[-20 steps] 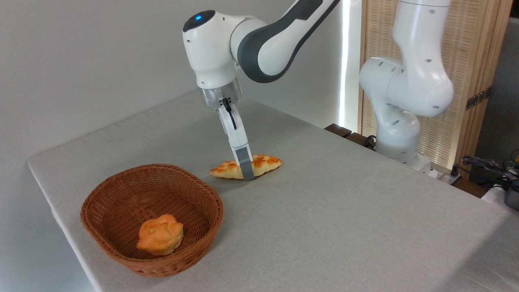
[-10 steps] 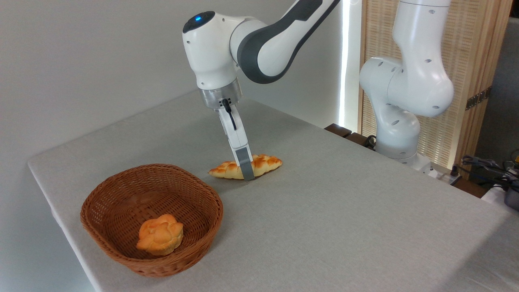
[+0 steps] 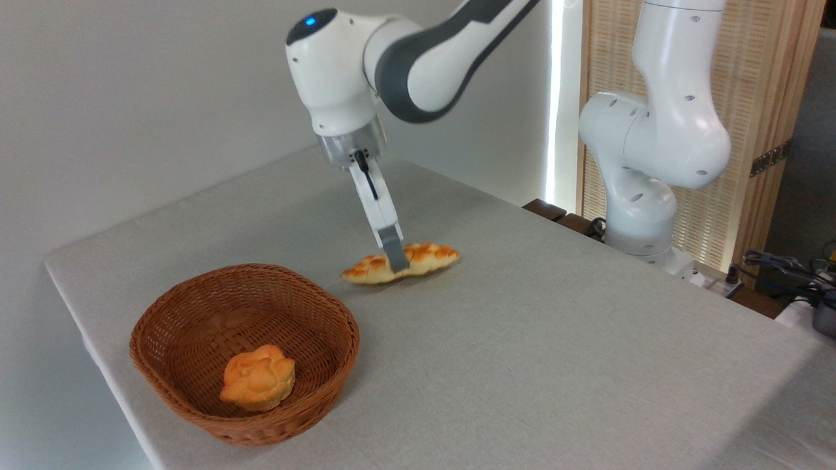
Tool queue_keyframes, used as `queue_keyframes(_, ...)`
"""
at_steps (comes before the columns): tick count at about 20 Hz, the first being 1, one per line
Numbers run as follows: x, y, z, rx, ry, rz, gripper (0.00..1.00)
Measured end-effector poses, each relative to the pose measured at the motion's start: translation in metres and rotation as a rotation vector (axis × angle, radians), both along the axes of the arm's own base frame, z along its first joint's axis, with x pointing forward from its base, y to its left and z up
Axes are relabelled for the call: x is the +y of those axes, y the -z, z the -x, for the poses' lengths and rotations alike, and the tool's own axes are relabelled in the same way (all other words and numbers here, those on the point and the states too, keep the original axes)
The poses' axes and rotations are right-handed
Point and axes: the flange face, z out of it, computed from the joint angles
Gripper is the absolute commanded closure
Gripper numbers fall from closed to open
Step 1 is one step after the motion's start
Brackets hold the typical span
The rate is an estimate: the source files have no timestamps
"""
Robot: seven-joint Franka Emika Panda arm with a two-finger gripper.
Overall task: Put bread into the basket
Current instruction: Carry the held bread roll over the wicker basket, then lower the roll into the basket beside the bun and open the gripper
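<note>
Gripping the bread [image 3: 424, 256] across its middle, gripper [image 3: 395, 258] closed on the loaf, the near grey finger [image 3: 394, 247] crossing its front face, far finger hidden behind. Loaf long, braided, golden-yellow with orange-brown bumps, tapered at both ends; lying roughly level, left tip dipped slightly lower than the right. Appears raised just clear of the table [image 3: 522, 339], a thin shadow under it, though contact at the left tip cannot be ruled out. Positioned to the upper right of the basket [image 3: 339, 326], apart from its rim, not over it. Basket round, shallow, brown wicker with a thick rim, sitting near the table's left front edge. Inside it, toward the front wall, a small round orange knotted bun [image 3: 258, 377], resting on the woven floor. Arm [image 3: 418, 59] white with dark grey joint bands, reaching in from upper right, wrist angled down and slightly rightward, blue light lit on the wrist housing top. Black cable running down the gripper body. Arm base [image 3: 643, 196] standing beyond the table's far right edge, in front of a slatted wooden screen [image 3: 757, 111]. Cables and dark hardware [image 3: 797, 274] at far right, detail too small to make out. Table covered in pale grey cloth, plain light wall [image 3: 130, 98] behind.
</note>
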Motion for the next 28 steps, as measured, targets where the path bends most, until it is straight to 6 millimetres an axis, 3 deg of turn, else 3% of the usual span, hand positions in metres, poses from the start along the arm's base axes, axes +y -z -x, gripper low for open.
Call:
queue_keyframes(3, -0.004, -0.050, -0.016, 0.017, 0.003, 0.006, 0.76)
queue_keyframes(7, 0.014, -0.112, -0.074, -0.088, -0.087, 0.112, 0.76)
queue_keyframes(9, 0.024, -0.125, -0.107, -0.137, -0.156, 0.152, 0.76)
queue_keyframes(12, 0.021, -0.114, -0.152, -0.240, -0.245, 0.192, 0.73)
queue_keyframes(14, 0.013, -0.094, -0.172, -0.283, -0.269, 0.212, 0.63)
queue_keyframes(16, 0.004, -0.076, -0.185, -0.313, -0.280, 0.228, 0.29)
queue_keyframes(18, 0.000, -0.062, -0.193, -0.323, -0.287, 0.236, 0.09)
queue_keyframes(21, -0.001, -0.052, -0.197, -0.314, -0.289, 0.234, 0.00)
queue_keyframes(28, -0.006, -0.044, -0.197, -0.301, -0.283, 0.233, 0.00)
